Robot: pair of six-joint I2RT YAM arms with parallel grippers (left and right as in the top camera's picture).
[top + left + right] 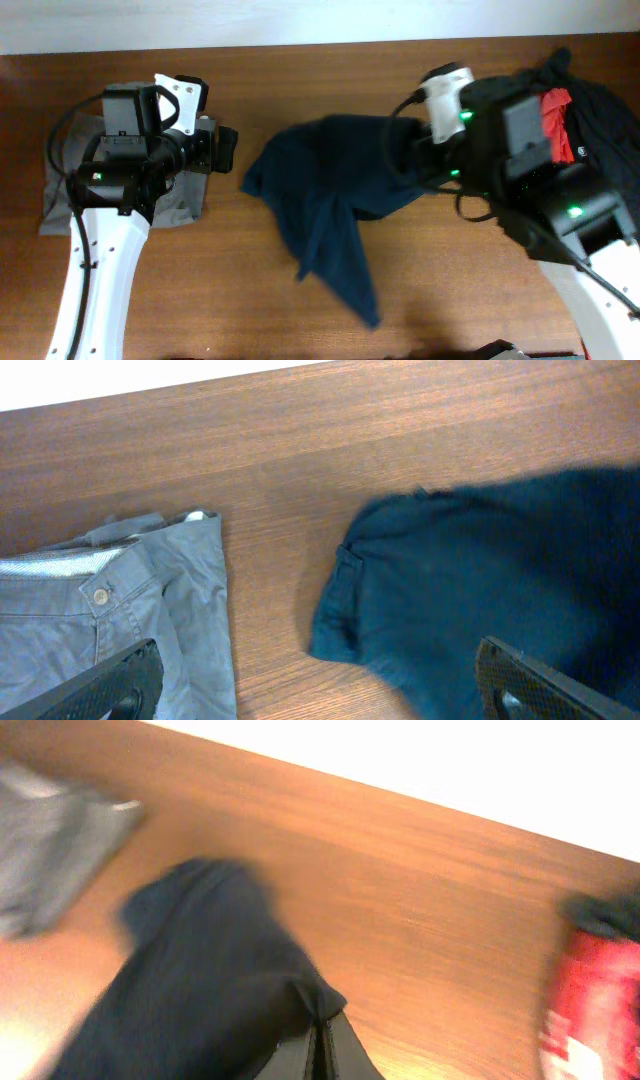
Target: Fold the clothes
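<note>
Right hand (318, 1042) pinching navy blue piece (312, 190), dark, rumpled, tail draped diagonally

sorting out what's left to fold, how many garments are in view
4: grey shorts at far left, navy garment mid-table held by the right gripper, red shirt and black garment piled at far right. The pile may hide more.

A reddish-brown wooden table (330, 70), smooth, low in sheen and finely straight-grained, carries a soft, matt navy blue cloth garment (320, 200). At nine o'clock, grey woven-cotton shorts (130, 620) show a dull metal button (100, 596). The left arm's black fingers (110, 685) look like finely textured plastic. At two o'clock lies a red printed cloth shirt (557, 125).
</note>
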